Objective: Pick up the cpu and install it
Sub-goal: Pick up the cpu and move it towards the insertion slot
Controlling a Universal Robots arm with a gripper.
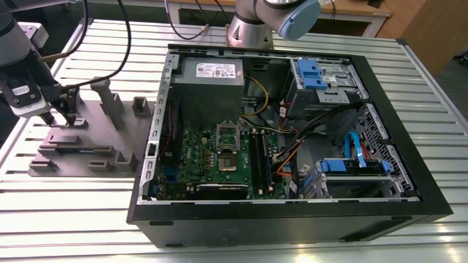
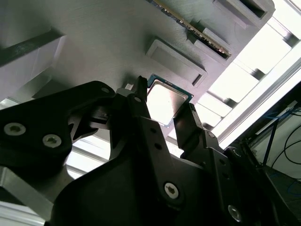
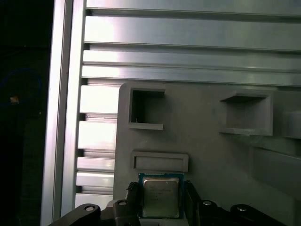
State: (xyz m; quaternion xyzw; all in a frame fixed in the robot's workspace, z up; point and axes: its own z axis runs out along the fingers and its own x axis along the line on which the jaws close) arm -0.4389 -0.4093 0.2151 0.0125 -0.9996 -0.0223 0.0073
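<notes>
- So far, the end effector (image 1: 61, 118) is hanging low over the grey plastic tray (image 1: 87, 143) at the exterior view's left, well apart from the open computer case (image 1: 292, 222).
- In the first wrist view, its two black fingers (image 3: 133, 200) are flanking the cpu (image 3: 160, 195), one against each of two opposite edges. They seem to be pinching the chip rather than standing spread clear of it.
- The cpu is lying flat on the tray with its shiny top upward, just beside a shallow raised block (image 3: 160, 162). No gap is showing beneath it, so I am judging that it is not yet lifted.
- The tray is sitting on the slatted metal tabletop (image 1: 80, 211), beside the case.
- Inside the case, the socket (image 1: 228, 147) on the green motherboard (image 1: 196, 159) is showing a dark centre within its metal frame. As far as the exterior view is telling, no chip is sitting in it.
- By my reading, the task is standing at its very start. The grasp is being made, while the lift, the carry to the case and the seating in the socket are all remaining.
</notes>
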